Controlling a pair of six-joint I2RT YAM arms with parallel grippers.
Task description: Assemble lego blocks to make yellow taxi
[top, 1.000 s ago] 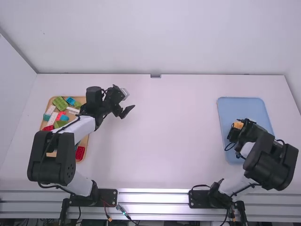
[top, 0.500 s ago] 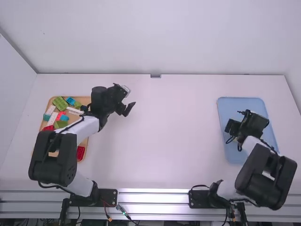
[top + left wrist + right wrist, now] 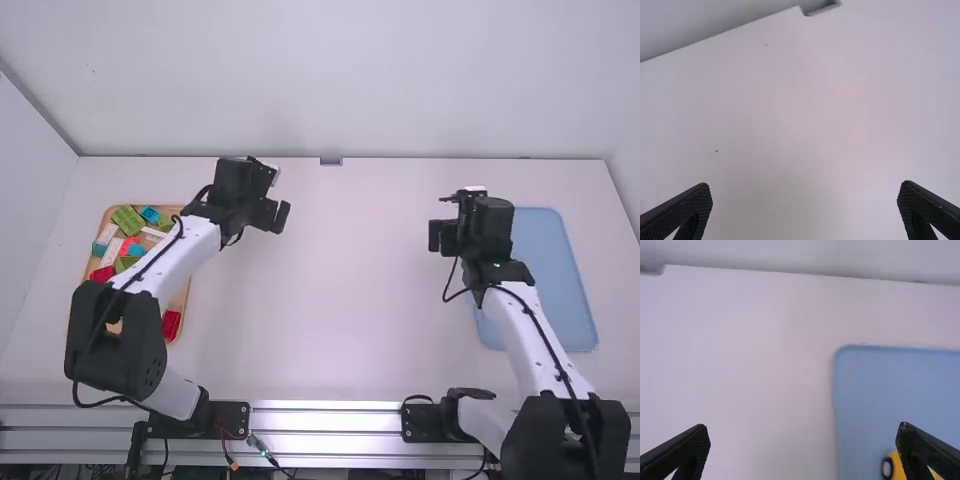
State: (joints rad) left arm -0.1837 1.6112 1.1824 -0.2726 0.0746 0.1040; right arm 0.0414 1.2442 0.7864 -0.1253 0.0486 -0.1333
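One yellow wheeled assembly (image 3: 897,466) lies in one blue tray (image 3: 875,390). The right gripper (image 3: 803,432), wide open and empty, has withdrawn from above the tray toward mid-table; placement is probably complete. The left gripper (image 3: 805,192) is wide open, empty. One wooden tray (image 3: 181,298) contains at least three green blocks (image 3: 127,219).
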